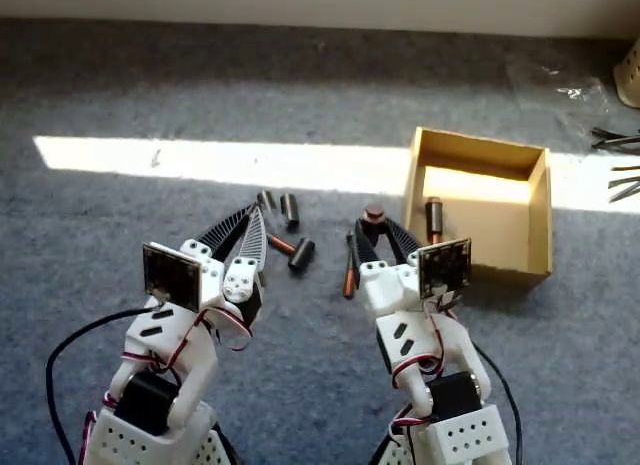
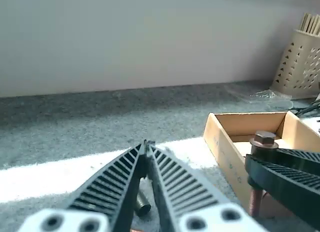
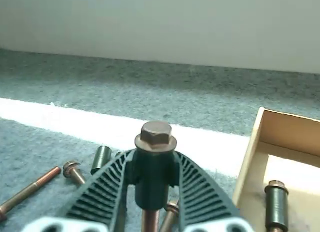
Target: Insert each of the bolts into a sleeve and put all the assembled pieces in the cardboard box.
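- High view: the left hand (image 1: pixel 254 217) is closed and empty, lower centre-left. The right hand (image 1: pixel 375 228) clamps a sleeved bolt (image 1: pixel 373 214) just left of the cardboard box (image 1: pixel 541 210), centre right.
- Left wrist view: the left hand's tips meet with nothing between them.
- Right wrist view: the sleeve (image 3: pixel 151 177) is pinched mid-barrel. A second assembled piece (image 3: pixel 276 202) is in the box, lower right. The pieces look rigid, smooth and dense, and likely to roll, so grip across the sleeve. No legible writing.

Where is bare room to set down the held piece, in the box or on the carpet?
Free: the cardboard box floor right of the assembled piece inside; the carpet left of the left gripper. Crowded: loose bolts and sleeves between it and the right gripper.
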Controlling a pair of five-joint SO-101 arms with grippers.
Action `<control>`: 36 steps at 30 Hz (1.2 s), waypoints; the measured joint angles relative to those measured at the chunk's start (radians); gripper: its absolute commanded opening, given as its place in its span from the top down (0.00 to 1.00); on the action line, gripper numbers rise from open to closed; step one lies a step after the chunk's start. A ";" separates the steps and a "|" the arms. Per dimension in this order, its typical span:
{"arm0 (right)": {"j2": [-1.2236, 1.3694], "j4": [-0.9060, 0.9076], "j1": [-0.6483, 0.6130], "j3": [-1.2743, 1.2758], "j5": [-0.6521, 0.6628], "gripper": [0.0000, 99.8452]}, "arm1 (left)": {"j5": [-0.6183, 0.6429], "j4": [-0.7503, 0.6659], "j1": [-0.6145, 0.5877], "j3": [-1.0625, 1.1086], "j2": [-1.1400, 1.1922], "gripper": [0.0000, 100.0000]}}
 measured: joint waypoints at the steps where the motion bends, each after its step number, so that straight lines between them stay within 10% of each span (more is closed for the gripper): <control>1: 0.000 0.029 0.005 -0.002 0.025 0.99 | -0.028 0.000 0.000 0.009 0.000 0.99; 17: 0.044 0.376 0.183 -0.362 0.152 0.99 | -0.150 0.000 -0.071 0.044 0.003 0.99; 36: 1.011 0.611 0.307 -1.017 0.218 0.99 | -0.086 0.000 -0.192 0.044 0.003 0.99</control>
